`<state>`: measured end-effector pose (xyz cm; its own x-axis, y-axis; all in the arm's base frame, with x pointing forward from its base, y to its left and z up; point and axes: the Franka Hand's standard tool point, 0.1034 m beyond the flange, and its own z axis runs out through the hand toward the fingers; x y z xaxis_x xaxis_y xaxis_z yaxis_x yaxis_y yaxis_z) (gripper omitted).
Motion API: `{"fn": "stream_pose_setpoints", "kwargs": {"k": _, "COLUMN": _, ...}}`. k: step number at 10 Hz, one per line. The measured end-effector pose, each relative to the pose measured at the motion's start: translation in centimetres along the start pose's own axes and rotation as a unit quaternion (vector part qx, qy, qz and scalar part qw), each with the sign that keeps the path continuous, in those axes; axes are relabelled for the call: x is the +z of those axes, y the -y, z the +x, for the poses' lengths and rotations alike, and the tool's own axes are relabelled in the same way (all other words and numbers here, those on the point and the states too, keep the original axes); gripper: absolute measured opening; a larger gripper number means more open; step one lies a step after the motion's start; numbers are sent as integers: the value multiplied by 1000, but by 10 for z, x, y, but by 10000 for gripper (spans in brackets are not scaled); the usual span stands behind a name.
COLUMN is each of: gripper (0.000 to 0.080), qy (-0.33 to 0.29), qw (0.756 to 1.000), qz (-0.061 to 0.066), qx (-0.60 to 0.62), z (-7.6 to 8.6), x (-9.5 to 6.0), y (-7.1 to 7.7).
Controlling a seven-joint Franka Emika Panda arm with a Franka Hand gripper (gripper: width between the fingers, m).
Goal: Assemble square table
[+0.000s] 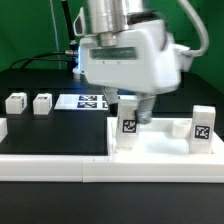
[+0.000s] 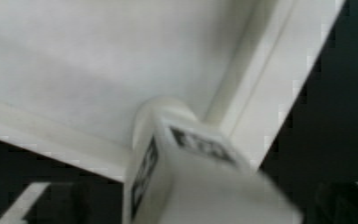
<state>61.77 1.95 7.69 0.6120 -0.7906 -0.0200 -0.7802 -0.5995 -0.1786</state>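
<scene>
Hanging with the end effector (image 1: 138, 112) low over the upright leg block (image 1: 128, 124) at the 9 o'clock corner of the square table slab (image 1: 160, 143) in the exterior view, probably to seat it there, without showing whether spread or closed on it, another leg block (image 1: 202, 124) upright at 3 o'clock.

Jaws visible on either side of leg block (image 1: 128, 120); wrist view tag (image 2: 202, 146) blurred.

Low frontal exterior, close wrist, shared leg block (image 1: 128, 122) (image 2: 190, 165)
</scene>
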Motion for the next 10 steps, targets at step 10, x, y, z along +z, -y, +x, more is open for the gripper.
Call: {"fn": "stream_pose_setpoints", "kwargs": {"k": 10, "gripper": 526, "qy": -17, "qw": 928, "qz": -30, "qx": -370, "z": 13, "x": 1, "y": -8}}
